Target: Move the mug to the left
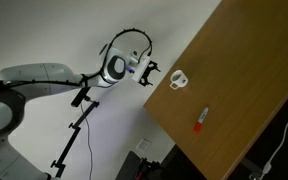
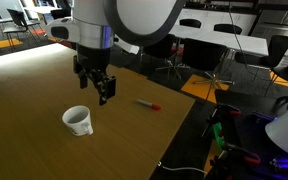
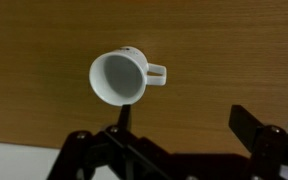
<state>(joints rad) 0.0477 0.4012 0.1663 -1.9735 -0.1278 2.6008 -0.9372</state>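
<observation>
White mug [image 2: 78, 120] upright on wooden counter [image 2: 134, 135]; end effector [image 2: 105, 97] spread, empty, hovering near. Advise: straddle rim wall, avoid handle.

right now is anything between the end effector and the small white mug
Nothing visible does. Only wooden table shows between the open end effector and the small white mug; the slim orange-red and white object lies off to the side.

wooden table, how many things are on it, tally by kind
small white mug with a loop handle: 1
slim orange-red and white marker-like stick: 1
total: 2
</observation>
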